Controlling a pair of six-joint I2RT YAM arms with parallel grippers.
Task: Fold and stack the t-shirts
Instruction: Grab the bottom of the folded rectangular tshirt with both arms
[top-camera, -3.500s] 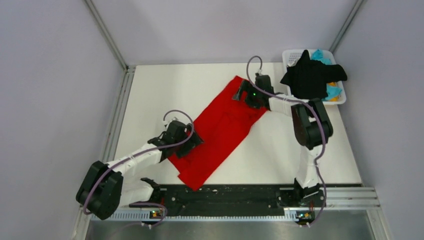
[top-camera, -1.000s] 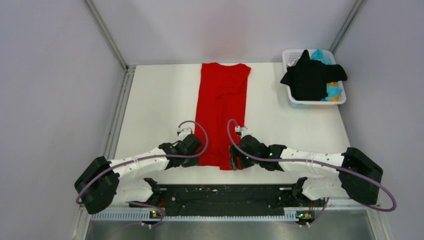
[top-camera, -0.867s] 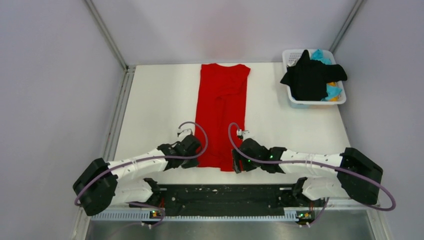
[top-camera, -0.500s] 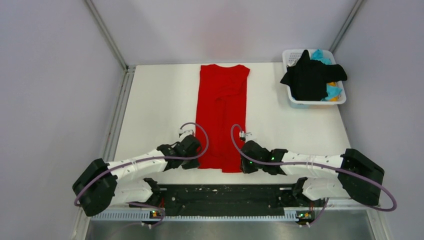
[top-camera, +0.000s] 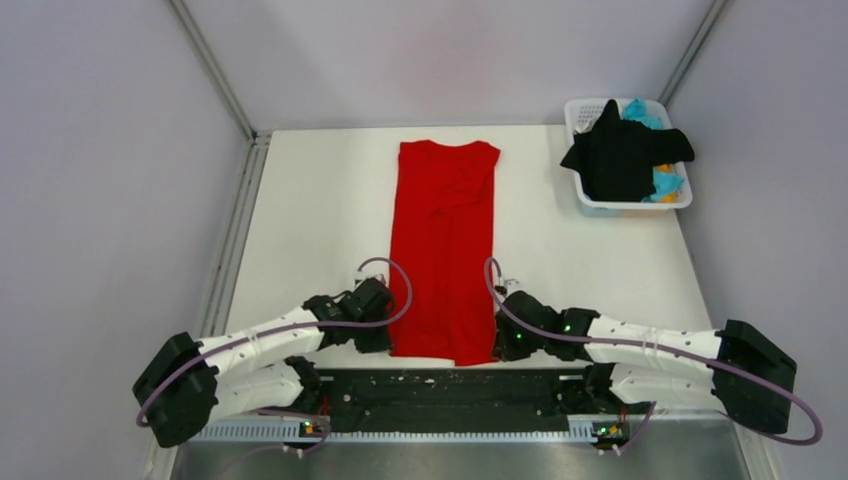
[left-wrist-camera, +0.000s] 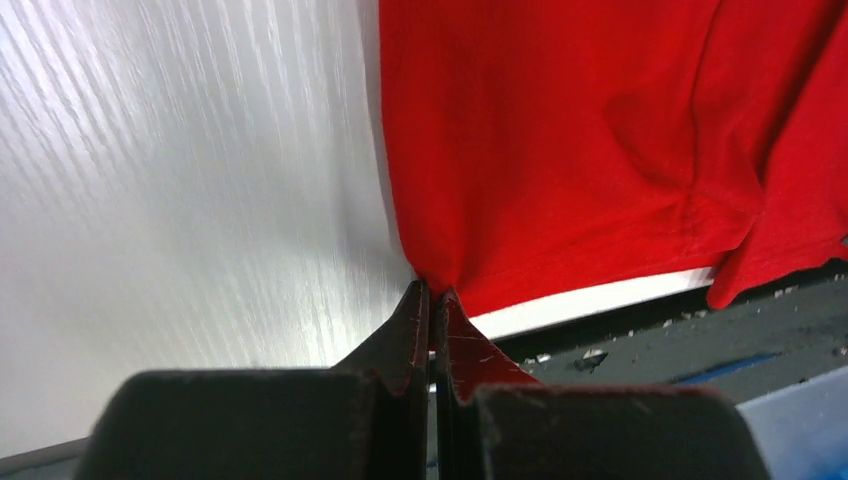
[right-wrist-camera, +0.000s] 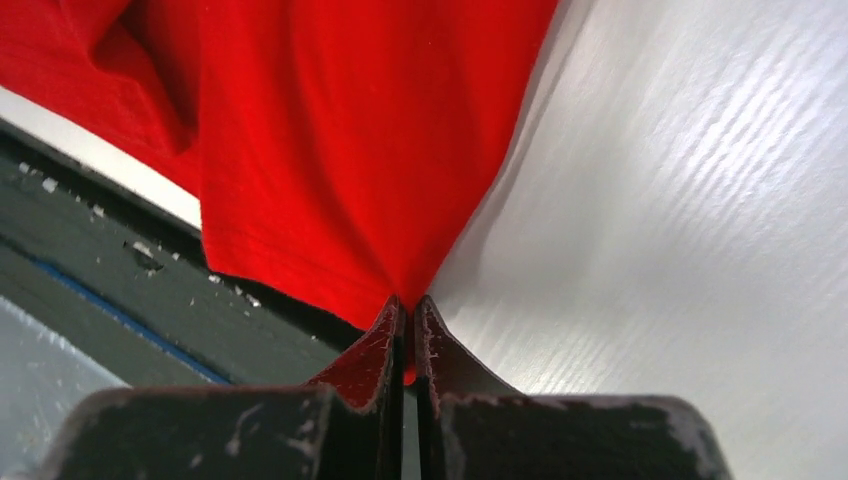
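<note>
A bright red t-shirt (top-camera: 445, 245) lies as a long narrow strip down the middle of the white table (top-camera: 320, 210), collar at the far end. My left gripper (top-camera: 380, 340) is shut on its near left corner (left-wrist-camera: 440, 280). On the other side my right gripper (top-camera: 500, 345) is shut on the near right corner (right-wrist-camera: 400, 285). The near hem (left-wrist-camera: 600, 270) hangs at the table's front edge. A black t-shirt (top-camera: 620, 155) is draped over the basket, with cyan cloth (top-camera: 640, 110) and a bit of orange cloth (top-camera: 665, 170) under it.
The white plastic basket (top-camera: 580, 110) stands at the table's far right corner. A dark rail (top-camera: 450, 385) with the arm bases runs along the near edge. Grey walls close in the left, back and right sides.
The right gripper has closed on the red shirt's near right corner. Both grippers have pulled the shirt toward the near edge, and it lies straighter and flatter than before.
</note>
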